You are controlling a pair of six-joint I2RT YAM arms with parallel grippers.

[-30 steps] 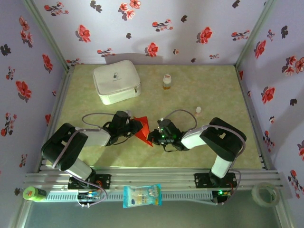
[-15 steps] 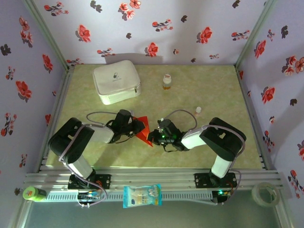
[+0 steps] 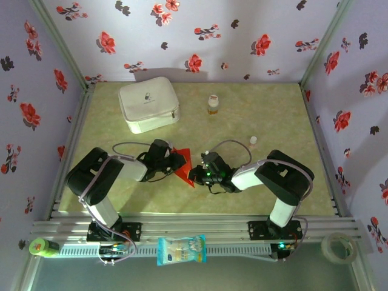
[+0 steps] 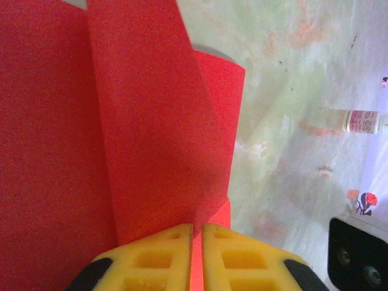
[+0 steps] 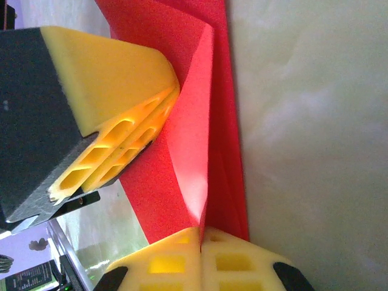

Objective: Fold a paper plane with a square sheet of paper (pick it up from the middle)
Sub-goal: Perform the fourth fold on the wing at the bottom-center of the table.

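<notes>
Paper (image 3: 184,165), red, part-folded, near the middle of the surface (image 3: 254,115), left end effector (image 4: 196,229) still closing over the paper and right end effector (image 5: 201,231) clenched on an edge; risk judged: opposed pulling could tear it or skew the fold.

The table (image 3: 273,115) is a pale green, marbled surface set between flowered walls, and most of it lies bare. A white zip case (image 3: 149,104) sits flat between ten and eleven o'clock, a small bottle (image 3: 212,104) with an amber lower half stands upright near twelve o'clock, and a tiny white vial (image 3: 253,141) stands alone at about three o'clock, well apart from both. Near the centre the folded red paper (image 3: 183,165) has one flap down against the surface.
</notes>
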